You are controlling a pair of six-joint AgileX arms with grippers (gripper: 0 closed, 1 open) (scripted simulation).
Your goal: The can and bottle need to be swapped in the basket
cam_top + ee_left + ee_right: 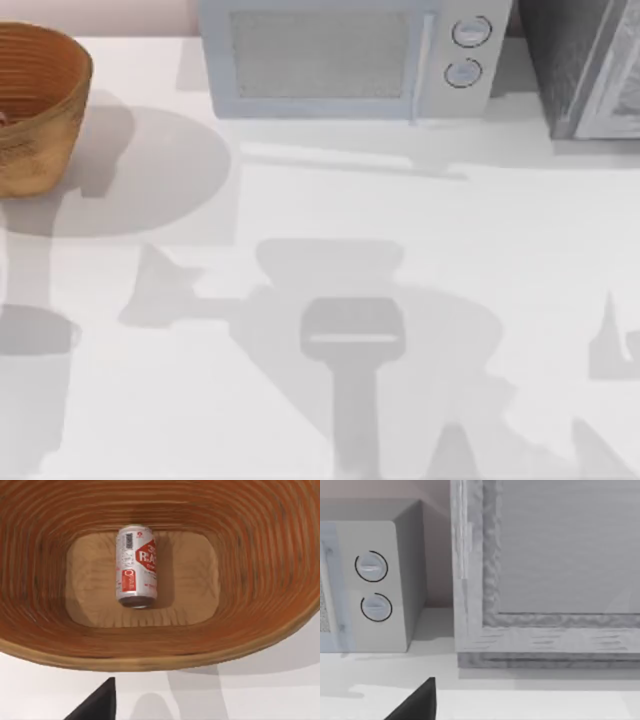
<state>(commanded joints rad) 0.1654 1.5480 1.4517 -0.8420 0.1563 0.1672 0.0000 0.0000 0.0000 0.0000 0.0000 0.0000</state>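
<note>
Basket was seen from above at the table's far left corner, cut off by the edge of the frame, with a microwave at the back and a grey cabinet at the far right; arm shadows were cast across the white surface

From the left wrist, the can was shown lying on its side on the basket's floor, its long axis running away from the camera and its bottom end turned toward it. The left arm was judged the nearer one, with the can lying beyond and below it. A dark fingertip was caught at the picture's edge; how wide the jaws stood could not be told, nor whether anything was held

From the right wrist, the microwave's two dials and the cabinet's frame were faced, a similar dark finger cut off likewise. No bottle could be made out
</note>
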